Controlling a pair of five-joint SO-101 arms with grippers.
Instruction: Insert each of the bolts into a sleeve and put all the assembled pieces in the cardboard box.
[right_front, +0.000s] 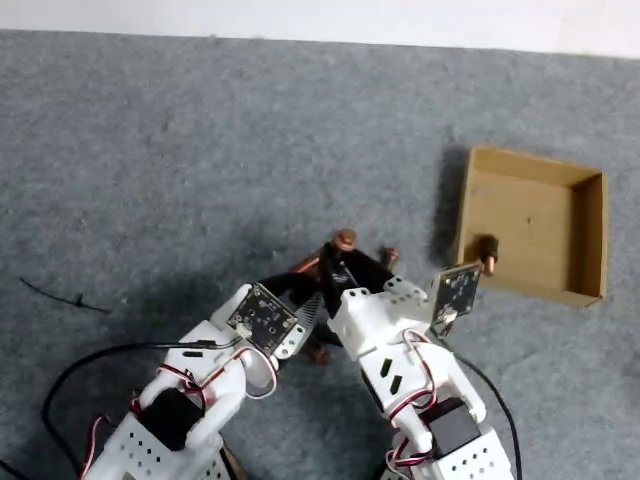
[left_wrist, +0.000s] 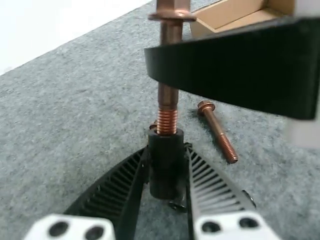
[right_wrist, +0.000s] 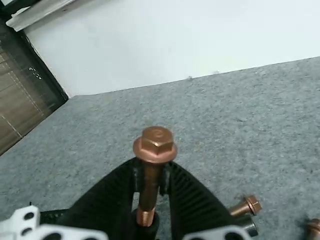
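A: Where's the bolt (right_wrist: 155, 145) at?
B: It's upright, the right tool (right_wrist: 150, 172) is clamped on it, threaded tip at the mouth of the sleeve (left_wrist: 165, 170). The left tool (left_wrist: 167, 152) is gripping that sleeve. A spare bolt (left_wrist: 218, 131) lies on the carpet (left_wrist: 60, 125) beside them.

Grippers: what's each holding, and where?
The left gripper clamps the black sleeve by its sides; the right gripper holds the bolt by its shank.

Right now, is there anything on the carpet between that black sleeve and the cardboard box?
Yes: a loose copper bolt lies flat on the carpet between the sleeve and the cardboard box, touching neither. The left wrist view shows it plainly.
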